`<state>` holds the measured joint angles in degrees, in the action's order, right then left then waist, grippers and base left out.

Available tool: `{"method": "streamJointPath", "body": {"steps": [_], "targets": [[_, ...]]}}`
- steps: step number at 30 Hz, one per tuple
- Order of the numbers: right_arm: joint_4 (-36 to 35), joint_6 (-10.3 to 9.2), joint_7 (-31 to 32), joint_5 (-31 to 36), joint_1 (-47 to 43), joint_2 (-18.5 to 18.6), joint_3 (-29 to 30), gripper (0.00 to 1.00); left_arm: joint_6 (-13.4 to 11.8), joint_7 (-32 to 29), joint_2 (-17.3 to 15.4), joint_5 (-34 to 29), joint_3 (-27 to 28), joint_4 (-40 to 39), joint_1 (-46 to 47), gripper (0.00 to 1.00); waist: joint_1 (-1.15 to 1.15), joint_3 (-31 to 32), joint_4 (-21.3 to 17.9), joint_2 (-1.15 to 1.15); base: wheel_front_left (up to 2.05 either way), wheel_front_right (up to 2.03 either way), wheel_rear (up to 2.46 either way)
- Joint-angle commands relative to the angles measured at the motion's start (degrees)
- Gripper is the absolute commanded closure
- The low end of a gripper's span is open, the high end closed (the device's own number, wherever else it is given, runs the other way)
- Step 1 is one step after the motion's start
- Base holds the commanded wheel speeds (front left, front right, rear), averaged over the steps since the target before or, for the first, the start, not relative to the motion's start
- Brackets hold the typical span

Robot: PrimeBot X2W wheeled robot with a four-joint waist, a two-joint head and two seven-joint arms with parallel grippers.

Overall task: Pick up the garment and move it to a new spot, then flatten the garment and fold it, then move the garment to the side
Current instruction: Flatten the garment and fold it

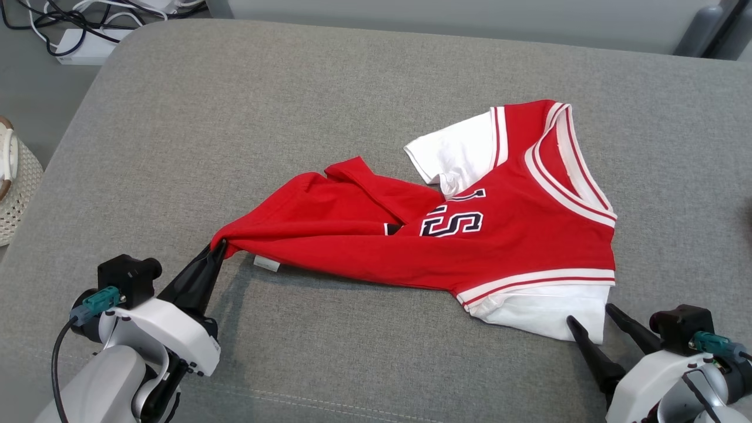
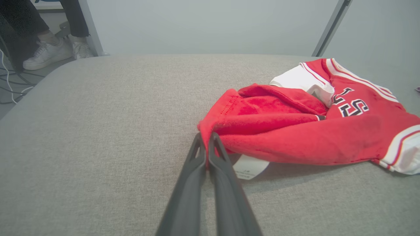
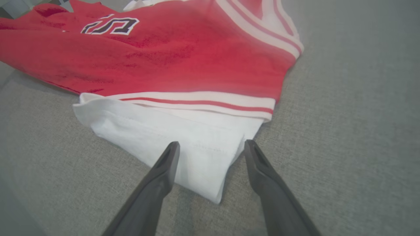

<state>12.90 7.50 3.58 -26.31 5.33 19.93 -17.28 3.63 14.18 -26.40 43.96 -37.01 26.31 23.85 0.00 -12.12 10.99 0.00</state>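
The garment (image 1: 458, 235) is a red jersey with white sleeves and dark lettering, lying stretched across the grey cushion (image 1: 294, 106). My left gripper (image 1: 216, 247) is shut on the garment's red hem corner at the lower left; the left wrist view shows the fingers (image 2: 206, 144) pinching that red fold, with a white label (image 2: 249, 167) lying beside them. My right gripper (image 1: 589, 312) stands open at the lower right, its fingers straddling the corner of the near white sleeve (image 3: 197, 144), which lies flat on the cushion and is not gripped.
Cables and a white power strip (image 1: 88, 44) lie on the floor beyond the cushion's far left corner. A pale woven basket (image 1: 14, 182) stands at the left edge. A person's feet in white shoes (image 2: 46, 52) show past the cushion.
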Motion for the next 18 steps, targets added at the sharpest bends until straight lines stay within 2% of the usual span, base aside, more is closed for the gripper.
{"method": "streamJointPath", "body": {"steps": [1,12,16,18], "targets": [[-0.72,-0.01,-0.34,-0.27,0.58,0.99,-1.10,0.00,-0.24,0.65,-2.22,0.13,2.64,-0.90,1.03,1.00,0.00,-0.17,0.01,0.00,0.00,0.00,0.00],[1.75,-0.01,-2.78,-1.09,3.09,0.03,-2.78,0.00,0.39,0.74,-2.12,-0.36,3.14,-0.11,1.59,1.00,0.00,-0.68,0.13,0.00,0.00,0.00,0.00],[2.28,-0.01,-3.30,-1.38,3.69,0.07,-3.57,0.14,0.61,0.77,-1.99,-0.54,3.30,0.23,1.65,1.00,0.00,-0.62,0.03,0.00,0.00,0.00,0.00],[2.47,-0.01,-3.62,-1.38,3.84,0.19,-3.62,0.08,0.72,0.77,-1.90,-0.63,3.35,0.37,1.70,1.00,0.00,-0.58,-0.01,0.00,0.00,0.00,0.00]]}}
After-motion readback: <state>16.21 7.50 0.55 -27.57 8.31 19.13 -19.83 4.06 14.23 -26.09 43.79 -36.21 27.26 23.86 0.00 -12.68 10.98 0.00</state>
